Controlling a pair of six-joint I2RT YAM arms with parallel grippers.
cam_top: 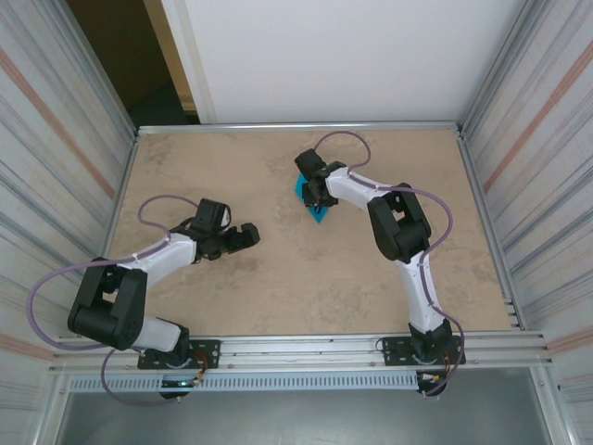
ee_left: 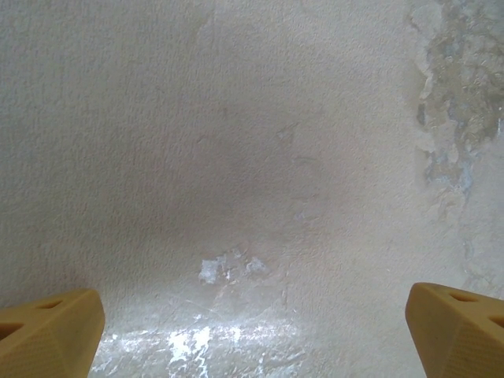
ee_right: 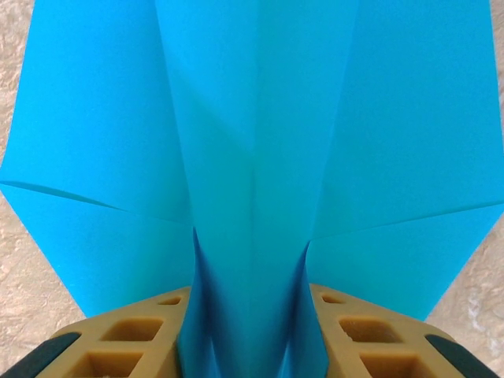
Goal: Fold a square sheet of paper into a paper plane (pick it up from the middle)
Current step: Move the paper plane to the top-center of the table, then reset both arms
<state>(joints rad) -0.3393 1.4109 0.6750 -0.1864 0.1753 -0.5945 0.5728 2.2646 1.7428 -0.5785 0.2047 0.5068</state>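
I am watching the right gripper [cam_top: 315,197] reaching over the table [cam_top: 306,287], past its middle and slightly towards its right side. The paper plane [cam_top: 321,215] is lying there on the table, its blue edges peeking out from under the gripper. Through the right wrist camera, the 2 tan fingers [ee_right: 134,339] are grasping the plane's [ee_right: 252,118] raised centre fold, and the paper is touching both inner faces while its 2 side flaps are spreading flat on the table [ee_right: 20,307]. The left gripper [cam_top: 248,235] is hovering over the table's left half, released, its 2 fingertips [ee_left: 47,335] standing wide apart above bare tabletop [ee_left: 236,157].
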